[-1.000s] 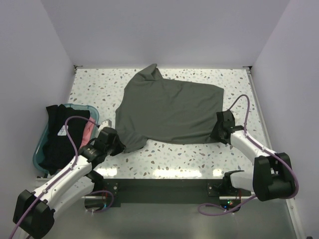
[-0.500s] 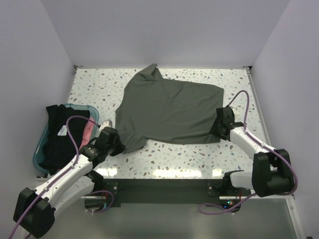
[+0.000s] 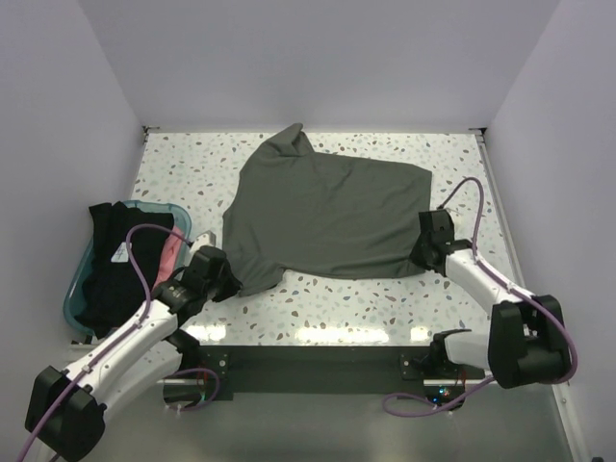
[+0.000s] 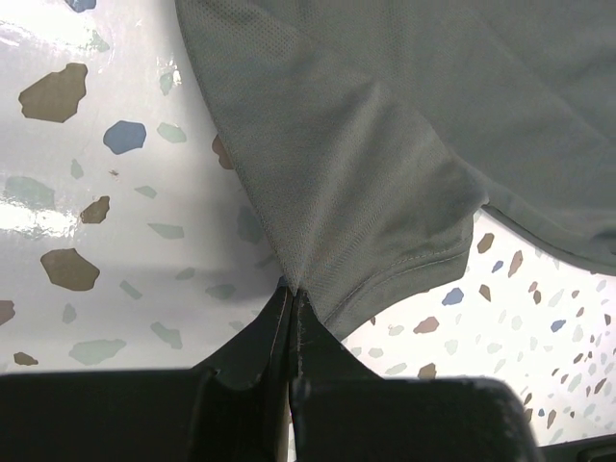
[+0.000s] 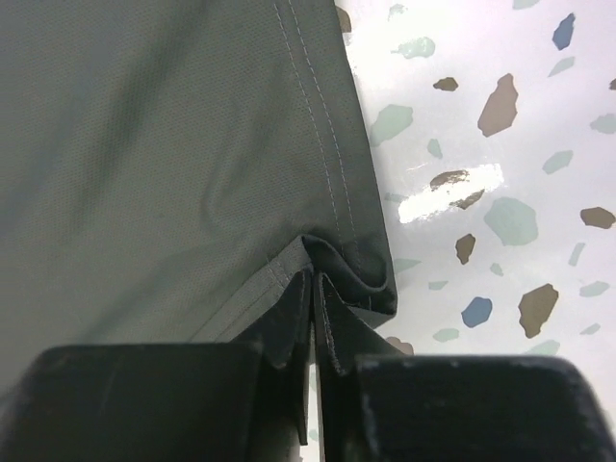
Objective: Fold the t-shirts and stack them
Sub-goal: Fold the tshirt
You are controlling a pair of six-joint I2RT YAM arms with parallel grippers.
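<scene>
The dark olive-green t-shirt [image 3: 322,212] lies spread flat on the speckled table, one sleeve pointing to the far side. My left gripper [image 3: 229,280] is shut on its near-left sleeve tip, seen pinched in the left wrist view [image 4: 292,289]. My right gripper [image 3: 421,256] is shut on the near-right hem corner, bunched between the jaws in the right wrist view [image 5: 314,274]. The black t-shirt [image 3: 111,265] and the pink t-shirt [image 3: 170,255] lie crumpled in the tub at the left.
A teal plastic tub [image 3: 77,279] sits at the table's left edge. White walls close the table on three sides. Bare speckled table [image 3: 356,303] shows between the shirt and the arm bases.
The right gripper moved slightly at the shirt's corner and has just closed on the hem. The left arm and the shirt have barely moved.
</scene>
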